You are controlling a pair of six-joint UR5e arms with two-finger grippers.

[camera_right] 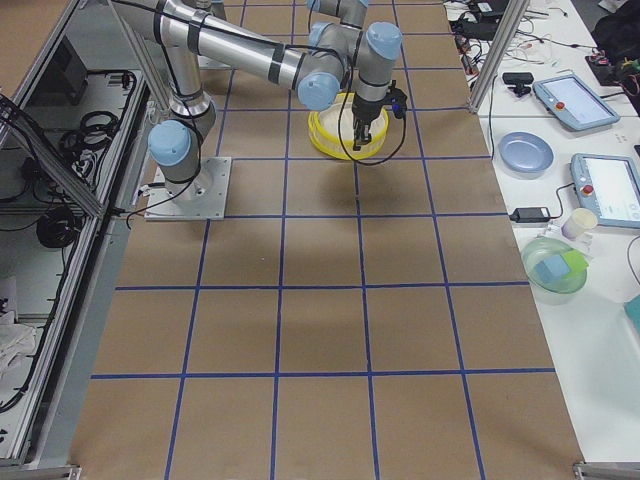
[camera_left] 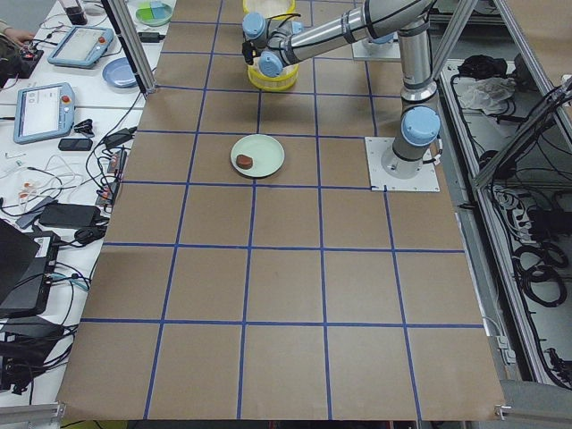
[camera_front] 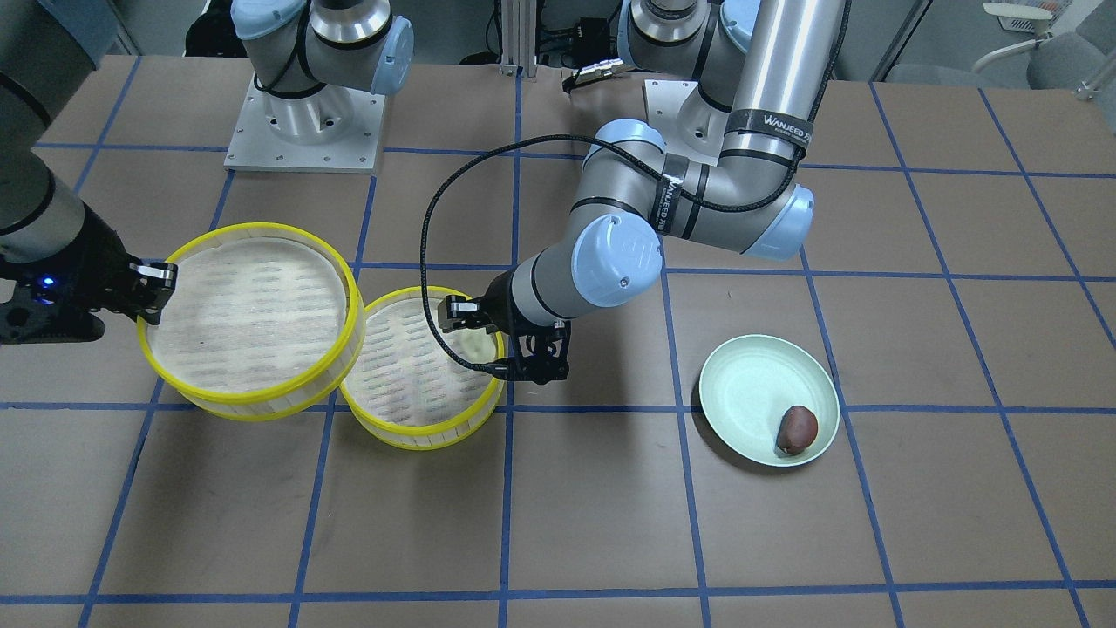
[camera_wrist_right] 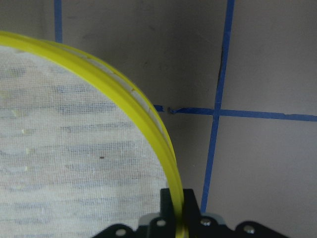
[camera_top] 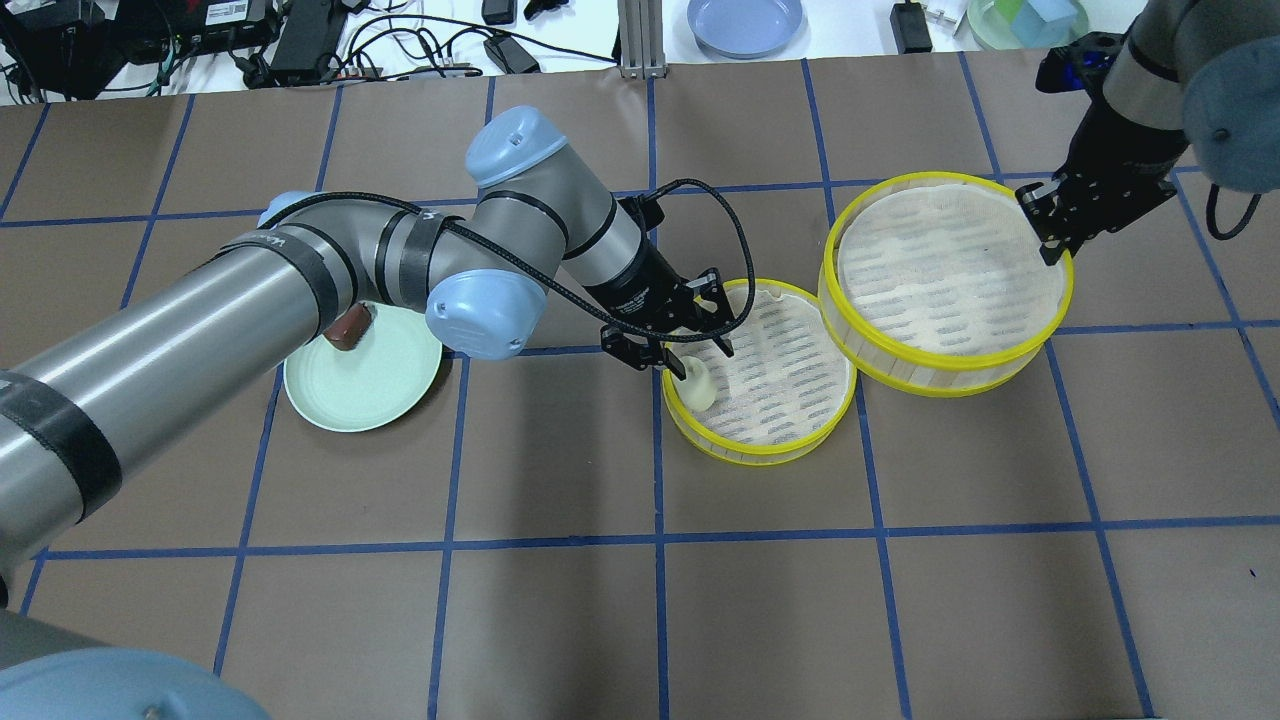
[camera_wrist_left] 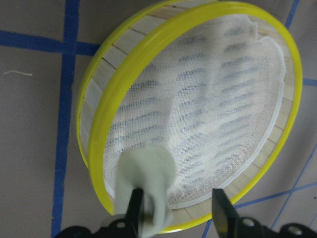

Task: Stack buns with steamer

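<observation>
Pale cream bun (camera_wrist_left: 148, 181), soft and rounded, fills the bottom left of the left wrist view, closest to the lens. It sits just inside the near wall of a round yellow-rimmed steamer tray (camera_wrist_left: 99, 129) with a wood-strip wall and a whitish cloth-lined slatted floor. Left gripper (camera_wrist_left: 177, 208): jaws apart. The bun touches one finger (camera_wrist_left: 133, 206) only, with a clear gap to the other. Nothing else is in this tray.

Second yellow-rimmed steamer tray (camera_top: 1040, 330), matching, is at upper right of the overhead view and holds nothing. Its edge overlaps the first tray's rim, and it looks lifted and a little tilted. Right gripper (camera_wrist_right: 177, 203) is clamped on its rim, one finger on either side of the wall.

Dark reddish-brown glossy bun (camera_front: 797, 429) lies alone on a plain mint-green plate (camera_front: 741, 384), right of centre in the front view, well apart from both trays.

Step, as judged: first bun set down in its tray, release under way. The next move calls for the left gripper to rise straight off so the finger doesn't drag the bun, then clear out. Dark bun not yet loaded; trays not yet stacked.
</observation>
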